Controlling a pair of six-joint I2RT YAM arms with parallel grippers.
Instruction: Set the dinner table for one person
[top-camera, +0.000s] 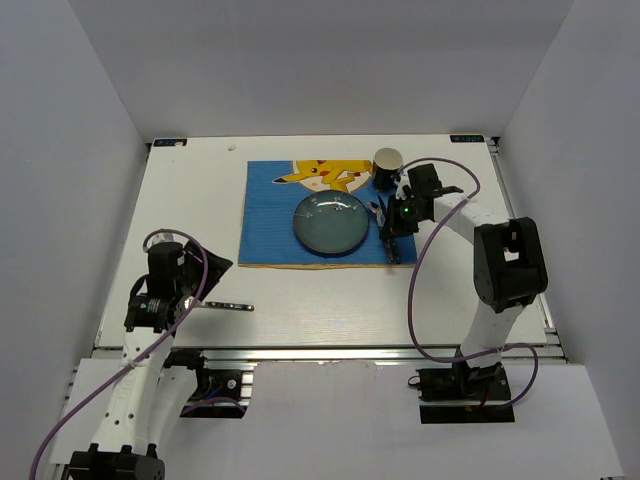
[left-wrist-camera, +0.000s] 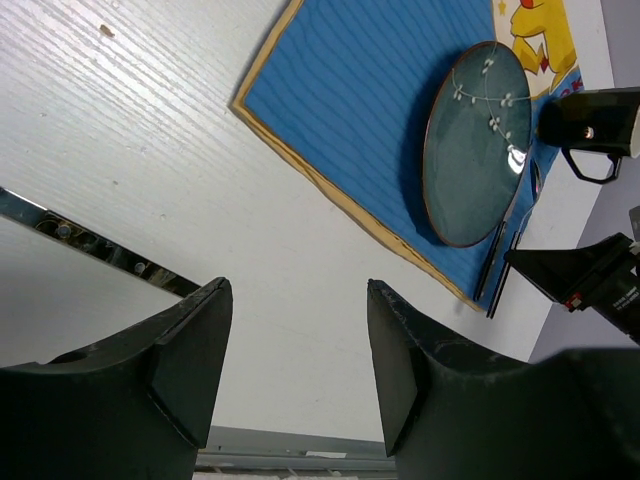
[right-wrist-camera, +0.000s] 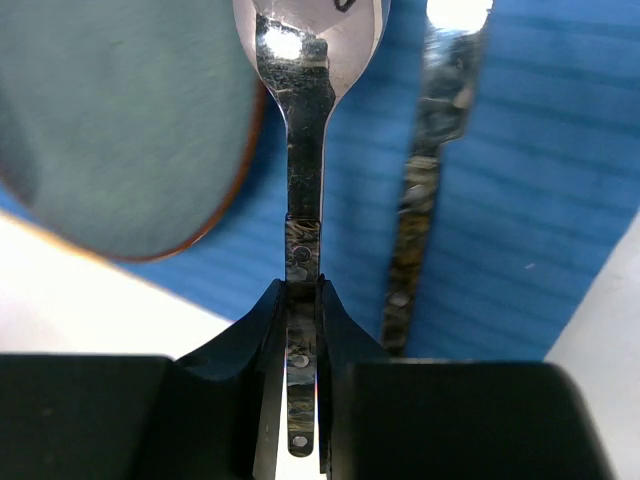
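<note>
Plate (top-camera: 330, 222), cup (top-camera: 388, 160) and placemat (top-camera: 265, 215) are set mid-frame on the dinner table (top-camera: 320, 300). The right gripper (right-wrist-camera: 300, 300) pinches a spoon (right-wrist-camera: 305, 150) beside the plate. The left gripper (left-wrist-camera: 298, 340) gapes empty, and one utensil (top-camera: 228, 306) lies unplaced at lower left.

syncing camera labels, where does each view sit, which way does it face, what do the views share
Top external: above and behind the arm bases, facing down on the dinner table; the left arm and right arm show.
Left wrist: on the left arm, facing across the table toward the placemat and plate; the open left gripper shows.
Right wrist: low over the placemat, facing along the spoon clamped in the right gripper.
Shared: plate and placemat, in all three.
</note>
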